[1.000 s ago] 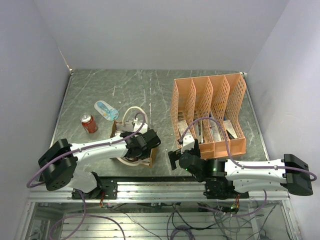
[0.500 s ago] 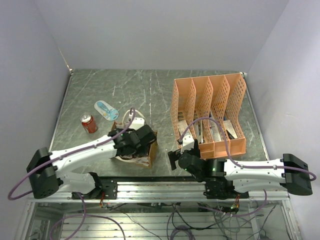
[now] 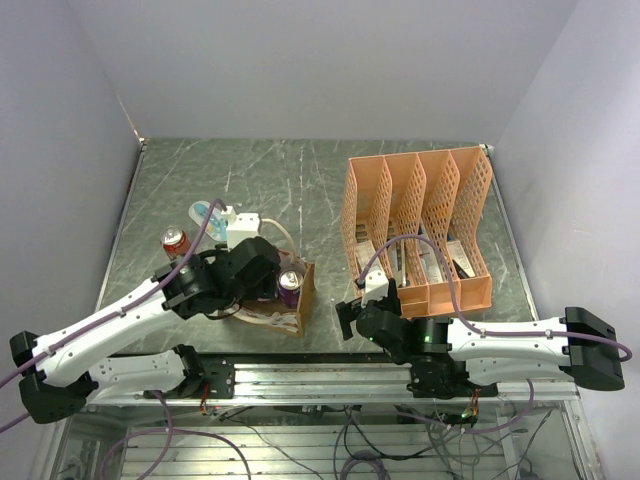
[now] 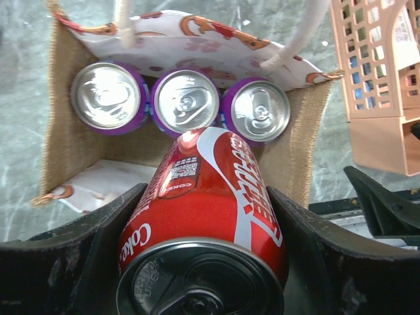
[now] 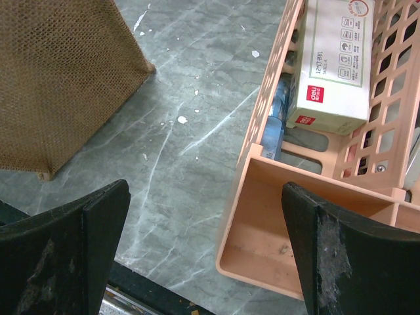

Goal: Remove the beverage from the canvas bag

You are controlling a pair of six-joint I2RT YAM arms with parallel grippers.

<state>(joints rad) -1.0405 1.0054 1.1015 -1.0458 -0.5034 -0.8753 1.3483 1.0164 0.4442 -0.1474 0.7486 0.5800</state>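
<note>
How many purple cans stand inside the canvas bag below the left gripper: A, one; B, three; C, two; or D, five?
B: the left wrist view shows three purple cans with silver tops in a row inside the canvas bag, beyond the red cola can clamped in the left gripper.

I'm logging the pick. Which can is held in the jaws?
The red Coca-Cola can clamped in the left gripper. The three purple cans stand in the canvas bag and another red can stands on the table, all ungripped.
</note>
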